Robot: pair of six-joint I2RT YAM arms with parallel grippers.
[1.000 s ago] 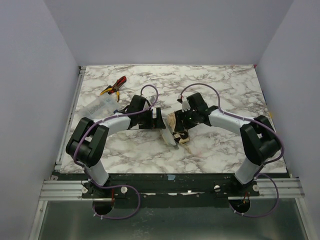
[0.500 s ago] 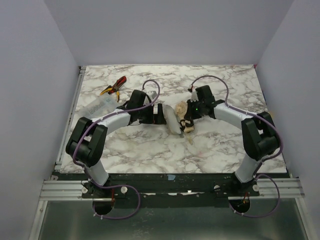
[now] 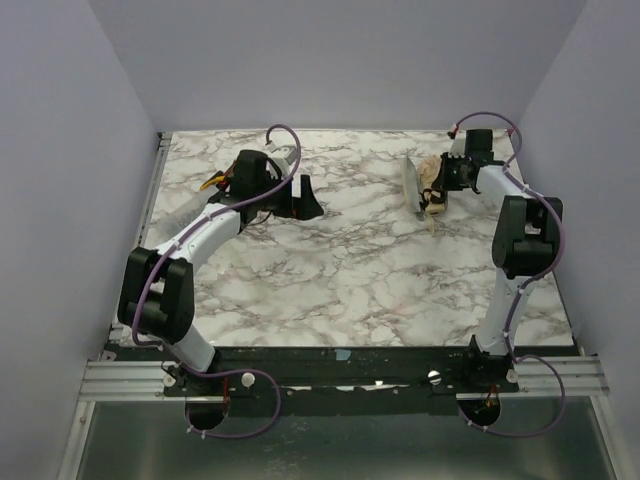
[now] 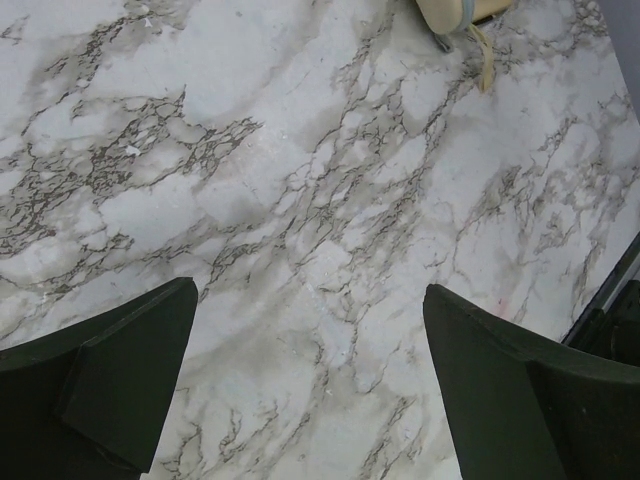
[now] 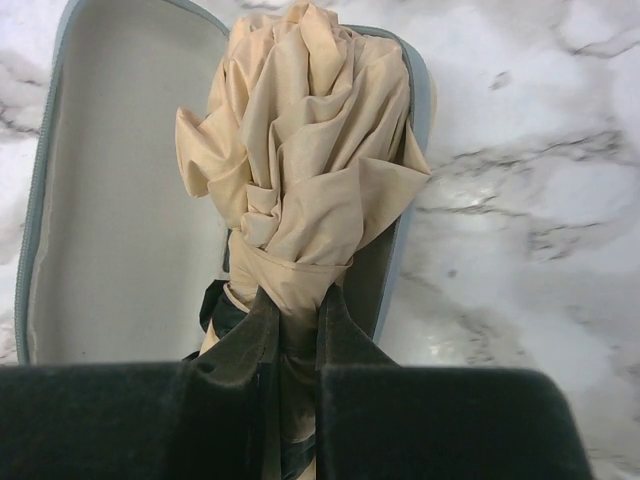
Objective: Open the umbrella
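Your right gripper [image 5: 295,300] is clamped tight on the umbrella [image 5: 300,150], both fingers pinching the narrow gathered neck of its tan fabric. The umbrella's long axis runs straight out in line with those fingers, and the fuller crumpled bundle points directly away from the hand. Dark material shows at the pinch, just left of the fingertips.

Beyond and around the bundle lies an open case [image 5: 110,200] with a grey zipped rim and a pale lining. Its bare inside spreads to the left of the fabric, and its rim curves past the bundle on the right. The umbrella sits against the case's hollow, though you cannot tell from here how much of it rests inside.

The overhead view adds what the wrist camera misses: the right gripper [image 3: 437,185] is stretched far from its base, with the case [image 3: 410,180] on the side facing the other arm.

Your left gripper [image 4: 308,295] is spread wide and holds nothing, above bare marble table [image 4: 300,150]. Far ahead of it a tan strap [image 4: 483,65] hangs from the case [image 4: 440,10].
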